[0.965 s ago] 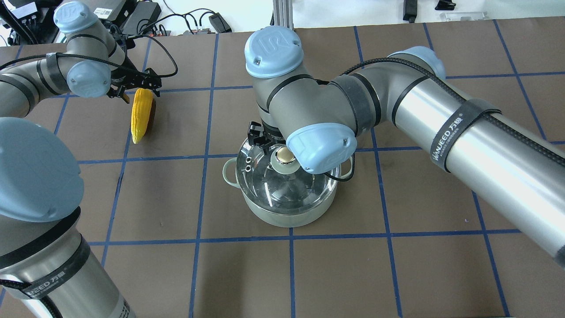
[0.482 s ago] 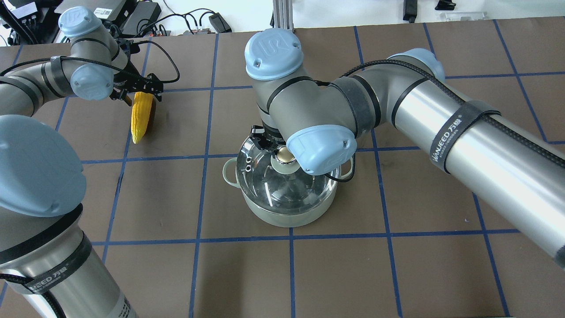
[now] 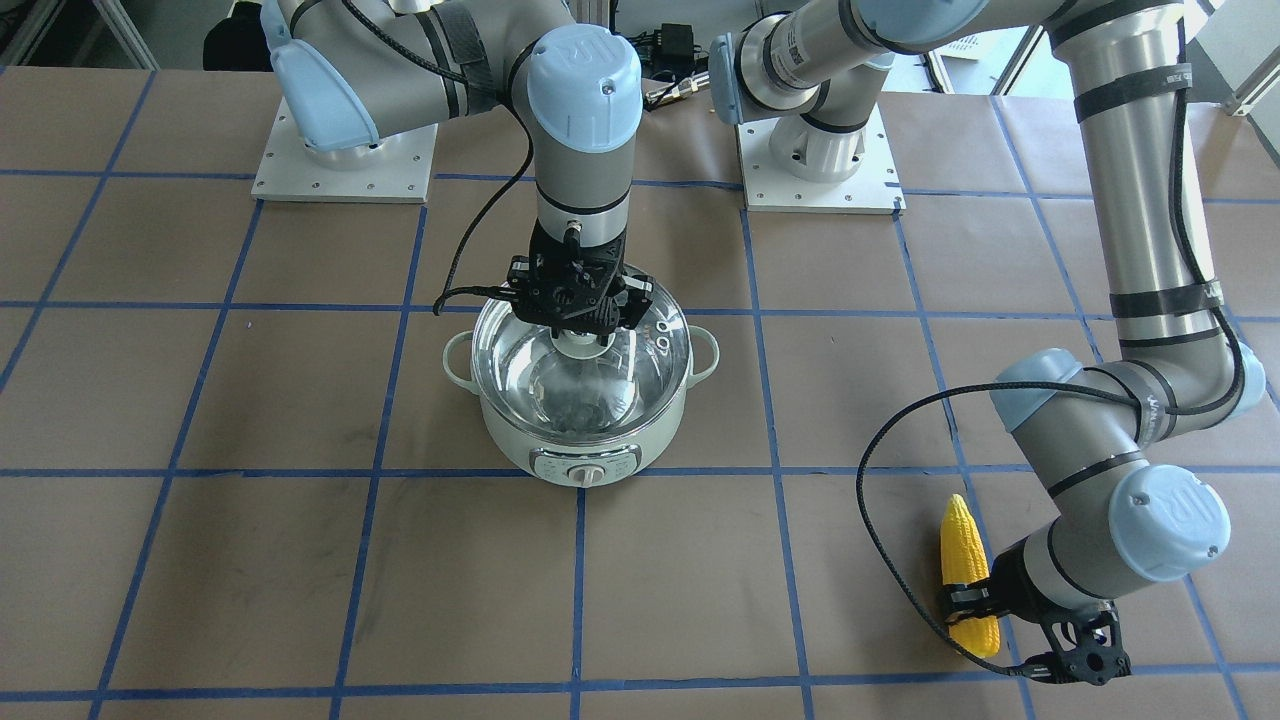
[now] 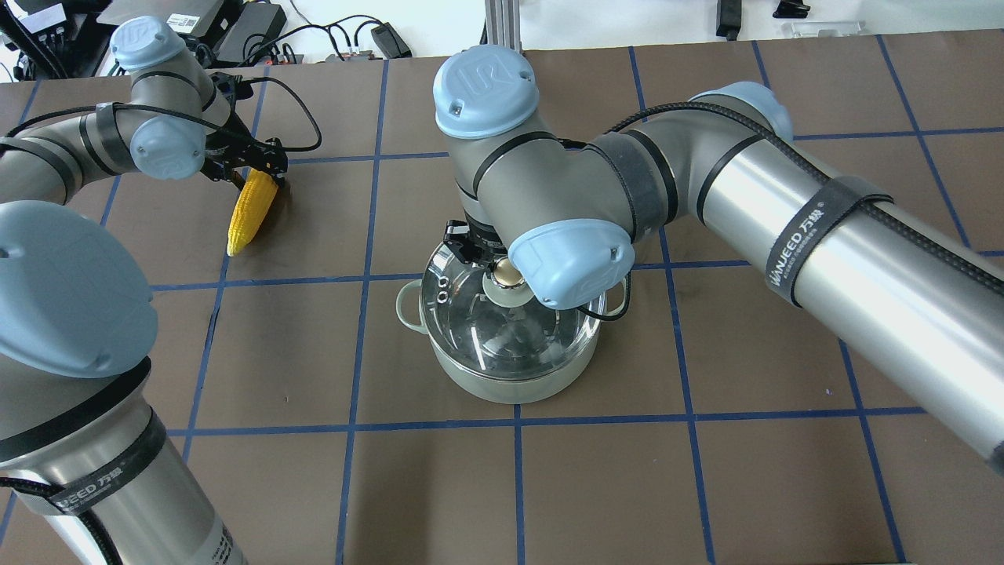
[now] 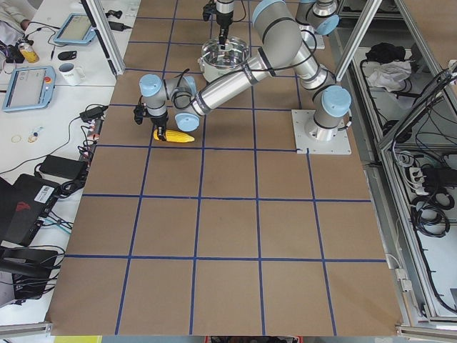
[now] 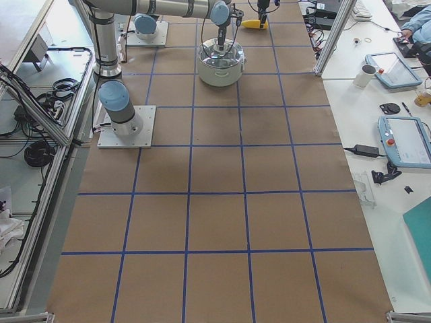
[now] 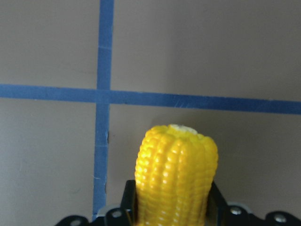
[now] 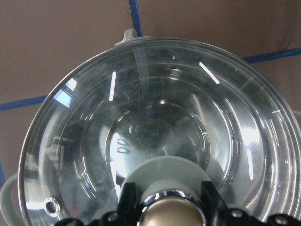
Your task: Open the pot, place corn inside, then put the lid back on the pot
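Note:
The mint-green pot [image 4: 510, 384] stands mid-table with the glass lid [image 4: 463, 314] seated on it. My right gripper [image 4: 506, 275] points straight down onto the lid. In the right wrist view its fingers [image 8: 127, 202] press both sides of the beige knob [image 8: 171, 214]. The yellow corn [image 4: 249, 205] is at the table's far left. My left gripper [image 4: 255, 166] is closing on its thick end, and the corn slants with its tip down toward the table. In the left wrist view the corn [image 7: 175, 174] sticks out between the jaws. The front view shows corn [image 3: 965, 560] and pot [image 3: 585, 450] far apart.
The brown table [image 4: 706, 471] carries a blue tape grid. Cables and boxes [image 4: 235, 31] lie past its far left edge. The arm bases [image 3: 815, 170] stand behind the pot. The right arm's elbow [image 4: 569, 259] hangs over the pot's right side.
The right gripper's fingers have come in onto the lid knob. The left gripper has lowered slightly and the corn has tilted, its tip swinging left.

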You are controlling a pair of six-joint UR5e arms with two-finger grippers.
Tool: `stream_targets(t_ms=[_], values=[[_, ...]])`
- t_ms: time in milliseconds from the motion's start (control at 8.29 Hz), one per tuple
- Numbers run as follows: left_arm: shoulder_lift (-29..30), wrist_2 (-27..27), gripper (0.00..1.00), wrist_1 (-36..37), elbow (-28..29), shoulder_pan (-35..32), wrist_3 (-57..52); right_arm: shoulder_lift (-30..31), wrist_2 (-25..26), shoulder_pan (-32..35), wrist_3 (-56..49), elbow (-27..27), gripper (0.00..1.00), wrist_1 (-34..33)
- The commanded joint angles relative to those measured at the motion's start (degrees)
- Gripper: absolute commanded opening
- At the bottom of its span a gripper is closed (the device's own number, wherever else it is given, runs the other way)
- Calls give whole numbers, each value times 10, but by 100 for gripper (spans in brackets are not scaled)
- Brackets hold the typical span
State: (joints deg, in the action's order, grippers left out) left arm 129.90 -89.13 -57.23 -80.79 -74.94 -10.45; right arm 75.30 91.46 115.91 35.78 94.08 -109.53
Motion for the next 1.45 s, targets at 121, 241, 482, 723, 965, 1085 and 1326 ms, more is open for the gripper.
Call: stream_targets(t_ms=[121,241,482,723,965,1085,1326], values=[[-18,-26,0,-36,3,1,-10,38,-7,-31,-20,-50,18,78],[-43,-50,0,-42,2,0,1,71,-14,-69,-80,-57,18,128],[-95,-47,0,-99,0,-13,64,131,-37,-151,-187,-60,18,202],[-132,-47,0,-117,0,-80,123,181,-26,-225,-302,-60,15,278],[-177,-47,0,-161,0,-171,210,209,4,-281,-379,-59,15,293],[-189,-44,0,-185,0,-207,256,211,9,-283,-386,-58,15,296],[-225,-14,0,-195,-2,-272,338,211,1,-285,-388,-58,15,297]])
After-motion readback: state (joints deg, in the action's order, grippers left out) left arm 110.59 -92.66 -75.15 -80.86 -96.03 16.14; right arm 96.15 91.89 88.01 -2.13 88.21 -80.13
